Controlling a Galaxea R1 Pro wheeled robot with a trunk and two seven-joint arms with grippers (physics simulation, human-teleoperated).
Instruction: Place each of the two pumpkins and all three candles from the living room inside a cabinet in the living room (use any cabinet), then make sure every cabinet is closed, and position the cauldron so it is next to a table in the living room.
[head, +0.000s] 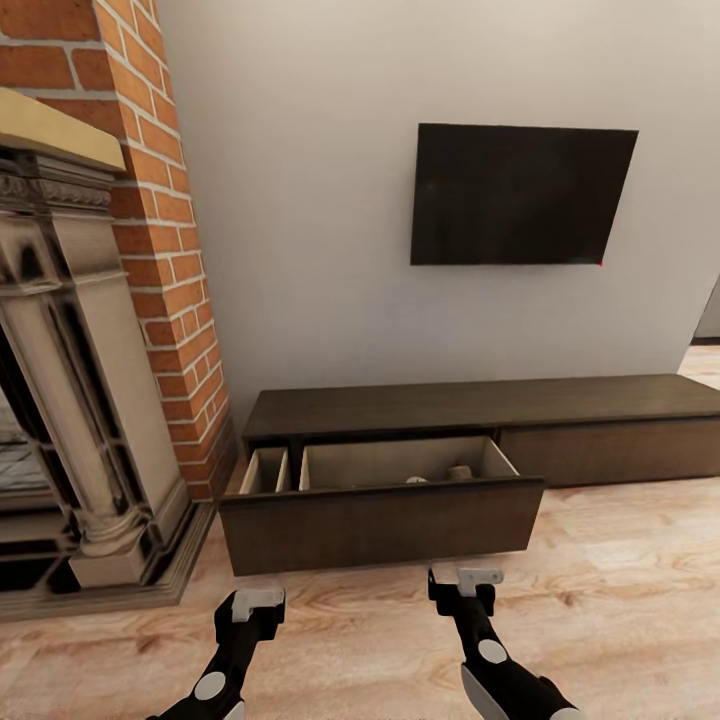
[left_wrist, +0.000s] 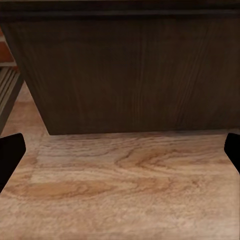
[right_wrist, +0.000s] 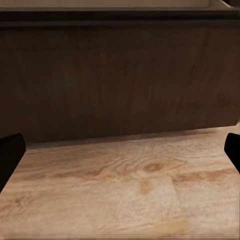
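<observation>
The long dark brown cabinet (head: 480, 405) stands against the wall with its left drawer (head: 380, 525) pulled out, showing pale beige divided insides. The top of a tan candle (head: 460, 472) pokes up in the wide compartment, with a small pale object (head: 416, 480) beside it that I cannot identify. My left gripper (head: 257, 602) and right gripper (head: 466, 580) hover low over the floor just in front of the drawer, both open and empty. Both wrist views face the drawer front (left_wrist: 130, 75) (right_wrist: 120, 80) closely. The pumpkins, cauldron and table are out of view.
An ornate fireplace (head: 70, 400) with a stepped base and a red brick chimney (head: 160, 200) stands close on the left. A black TV (head: 520, 195) hangs above the cabinet. Light wood floor (head: 620, 600) stretches to the right toward a doorway.
</observation>
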